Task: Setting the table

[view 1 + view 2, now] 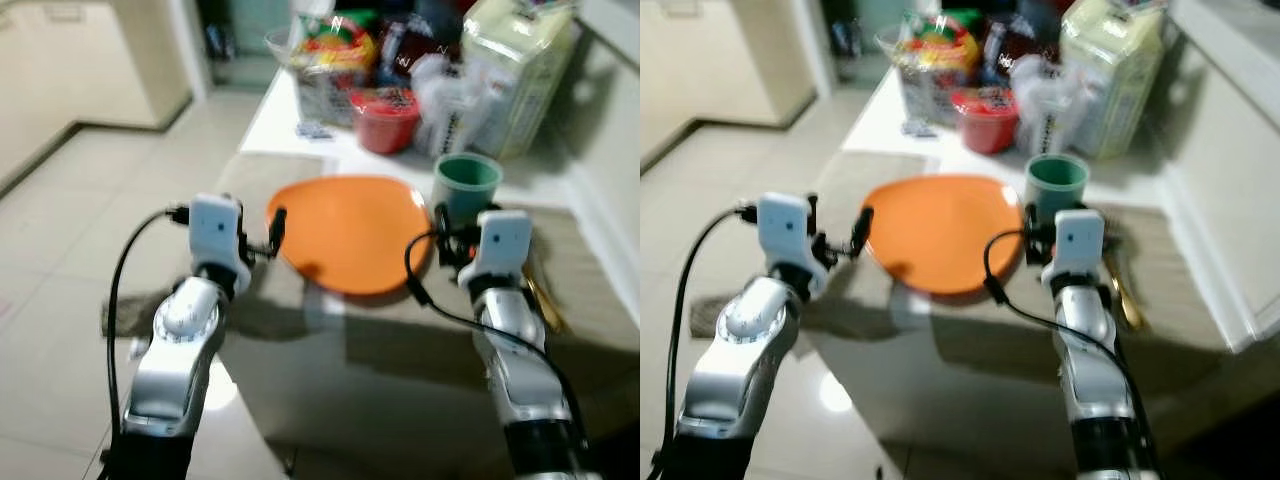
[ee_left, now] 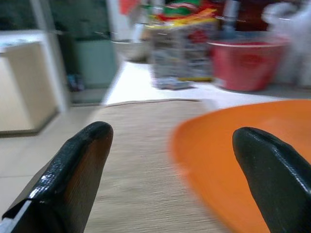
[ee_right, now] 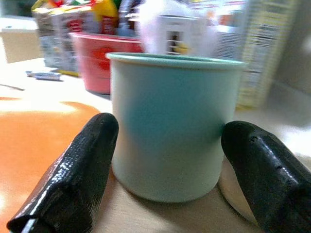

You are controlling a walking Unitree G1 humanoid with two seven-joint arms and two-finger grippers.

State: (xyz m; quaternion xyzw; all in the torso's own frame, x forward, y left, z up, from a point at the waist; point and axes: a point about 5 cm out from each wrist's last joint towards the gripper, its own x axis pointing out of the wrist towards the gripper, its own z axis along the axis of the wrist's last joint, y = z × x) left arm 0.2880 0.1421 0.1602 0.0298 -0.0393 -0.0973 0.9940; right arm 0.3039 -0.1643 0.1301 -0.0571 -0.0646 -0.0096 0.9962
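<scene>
An orange plate (image 1: 350,232) lies on a beige woven mat (image 2: 141,160) near the table's front edge. Right of it and a little farther back stands a teal-green cup (image 1: 466,184). My left gripper (image 1: 272,232) hovers open at the plate's left rim; in the left wrist view its black fingers (image 2: 73,165) straddle the mat and the plate (image 2: 243,160). My right gripper (image 1: 452,236) is open just in front of the cup. In the right wrist view the cup (image 3: 172,126) stands upright between the two fingertips (image 3: 97,141), close to both.
Gold cutlery (image 1: 545,298) lies on the mat right of my right arm. Behind the plate stand a red bowl (image 1: 385,118), snack bags (image 1: 335,60) and a large white package (image 1: 520,70). A wall ledge (image 1: 605,200) runs along the right. Tiled floor (image 1: 70,250) lies left.
</scene>
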